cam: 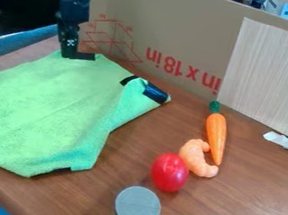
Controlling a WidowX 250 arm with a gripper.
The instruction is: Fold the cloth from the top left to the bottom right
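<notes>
Green cloth (45,111) on left side of wooden table (248,205); far edge near cardboard (179,23), table surface between right edge and toy carrot (216,135), toy shrimp (195,157). Cloth mostly flat, black tape (155,93) at right corner; gripper (68,55) at far corner, spread or pinching: cannot tell.

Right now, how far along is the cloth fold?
Looks done: gripper positioned at the top edge of the green cloth. In hand: can't confirm a grip. Left: apparently the whole diagonal fold; the cloth lies mostly spread out, its top end not yet carried toward bottom right.
</notes>
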